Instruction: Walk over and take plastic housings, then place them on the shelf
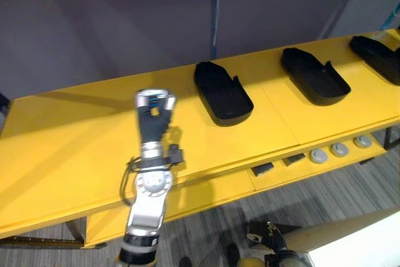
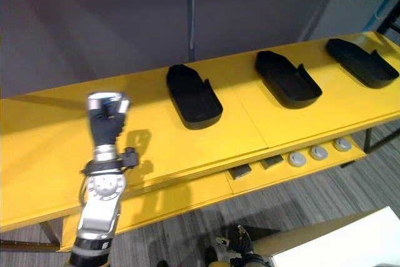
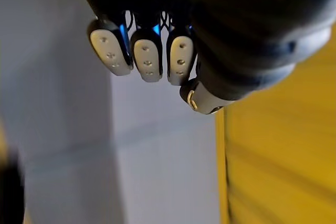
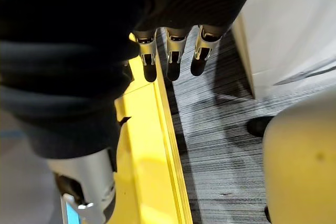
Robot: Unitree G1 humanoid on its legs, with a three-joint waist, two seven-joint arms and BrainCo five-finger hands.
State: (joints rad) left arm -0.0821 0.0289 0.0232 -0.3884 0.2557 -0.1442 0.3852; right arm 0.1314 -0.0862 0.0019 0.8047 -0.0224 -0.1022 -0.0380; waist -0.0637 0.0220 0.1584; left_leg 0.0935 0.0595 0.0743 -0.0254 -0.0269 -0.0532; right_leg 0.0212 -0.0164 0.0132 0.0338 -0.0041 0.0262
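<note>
Head views: three black plastic housings in a row on yellow shelf (image 1: 75,142) top, well apart from each other: left housing (image 1: 222,92), mid housing (image 1: 312,74), right housing (image 1: 378,54). Each a long shallow shell, matt black, open side up, one end rounded w/ a raised wall, notch in one side wall. None touched by either hand. Left hand (image 1: 154,114) up over bare shelf top, to the left of left housing and apart from it, fingers curled in, nothing held. On lower ledge at shelf front: three round grey discs (image 1: 339,149) in a line, two small dark blocks (image 1: 262,168) beside them. Grey wall (image 1: 94,23) behind.

L wrist view: fingertips (image 3: 147,61) folded back, pale pads facing cam, thumb tip just beside them; hand empty. Yellow shelf surface on one side, grey wall past the fingers.

R wrist view: right hand (image 4: 174,51) hanging w/ fingers straight and slightly apart, holding nothing, beside the yellow shelf edge, over grey striped floor (image 4: 210,129).
</note>
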